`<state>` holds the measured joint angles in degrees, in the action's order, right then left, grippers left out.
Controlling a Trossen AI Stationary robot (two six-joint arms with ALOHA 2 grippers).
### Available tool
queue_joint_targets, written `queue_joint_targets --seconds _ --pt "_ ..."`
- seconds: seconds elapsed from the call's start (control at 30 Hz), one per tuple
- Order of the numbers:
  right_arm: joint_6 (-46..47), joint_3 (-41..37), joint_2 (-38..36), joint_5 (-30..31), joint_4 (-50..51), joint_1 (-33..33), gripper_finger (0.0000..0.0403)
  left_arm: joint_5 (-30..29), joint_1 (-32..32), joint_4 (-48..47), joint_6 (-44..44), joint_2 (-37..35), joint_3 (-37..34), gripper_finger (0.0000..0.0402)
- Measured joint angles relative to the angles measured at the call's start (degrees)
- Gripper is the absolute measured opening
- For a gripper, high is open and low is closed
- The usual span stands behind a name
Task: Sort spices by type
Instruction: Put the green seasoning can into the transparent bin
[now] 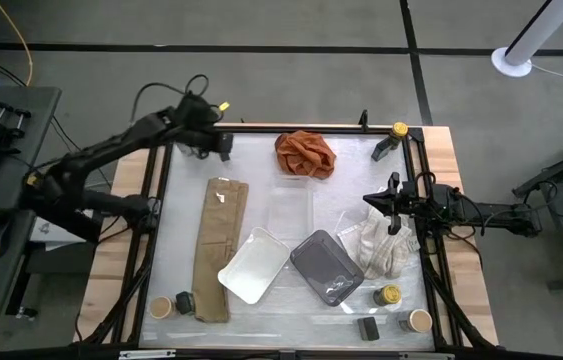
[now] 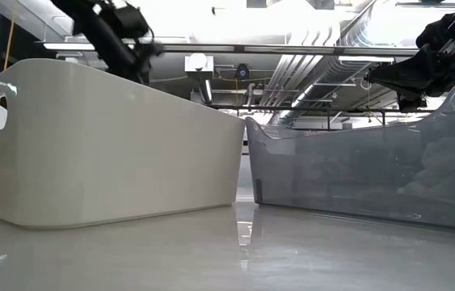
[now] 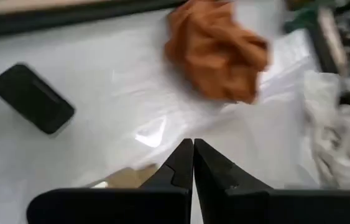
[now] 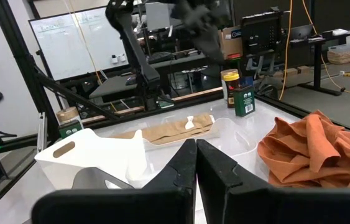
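- My left gripper point(image 3: 193, 163) hangs over the far left part of the white table point(image 1: 271, 215), fingers pressed together with nothing between them.
- My right gripper point(image 4: 196, 163) is at the right side of the table above the crumpled white cloth point(image 1: 381, 245), also pinched closed and empty.
- Just beside my left gripper, a small black rectangular box point(image 1: 224, 146) lies flat on the table near the far edge; in the left wrist view it lies apart from the crumpled orange cloth point(image 1: 305, 153).
- At the far right corner stand a round jar with a yellow lid point(image 1: 399, 130) and a dark rectangular box point(image 1: 381, 150), close together.
- At the near left corner, a round jar with a tan lid point(image 1: 161, 306) stands just beside another black box point(image 1: 185, 301), next to the end of the long tan cloth strip point(image 1: 219, 245).
- At the near right, a second yellow-lidded jar point(image 1: 389, 296) sits just beyond a black box point(image 1: 367, 327) and a tan-lidded jar point(image 1: 419, 320).
- I can find only 7 spice containers from above: 2 yellow-lidded jars, 2 tan-lidded jars and 3 black boxes.
- The white rectangular tray point(image 1: 255, 264) and the grey rectangular tray point(image 1: 327, 266) sit side by side in the middle of the table, near the front; neither shows a spice container inside.
- A clear flat tray point(image 1: 291, 208) lies between the orange cloth and the 2 trays.
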<state>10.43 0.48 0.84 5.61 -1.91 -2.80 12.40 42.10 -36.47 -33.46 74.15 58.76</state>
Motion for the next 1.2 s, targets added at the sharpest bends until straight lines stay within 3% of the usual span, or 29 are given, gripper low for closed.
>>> queue_joint_targets --seconds 0.2,0.37,0.5,0.77,0.9,1.03,1.2 --pt "0.0 0.0 0.0 0.0 0.0 0.0 0.0004 -1.1 2.4 2.1 -7.5 6.6 0.1 0.0001" --pt "0.0 0.0 0.0 0.0 0.0 0.0 0.0004 -0.9 3.7 2.2 -9.5 7.1 0.1 0.0009" --pt "0.0 0.0 0.0 0.0 0.0 0.0 0.0004 -1.6 4.4 5.2 -10.0 6.8 0.1 0.0010" --pt "0.0 0.0 0.0 0.0 0.0 0.0 0.0004 -8.5 4.9 8.5 -9.5 6.8 0.1 0.0010" --pt "0.0 0.0 0.0 0.0 0.0 0.0 0.0004 -10.6 5.7 9.0 -5.5 6.8 0.1 0.0013" --pt "0.0 0.0 0.0 0.0 0.0 0.0 0.0004 -9.6 7.2 9.0 -2.0 6.8 0.1 0.0038" --pt "0.0 0.0 0.0 0.0 0.0 0.0 0.0004 -7.4 8.2 9.4 1.2 6.8 0.1 0.0105"
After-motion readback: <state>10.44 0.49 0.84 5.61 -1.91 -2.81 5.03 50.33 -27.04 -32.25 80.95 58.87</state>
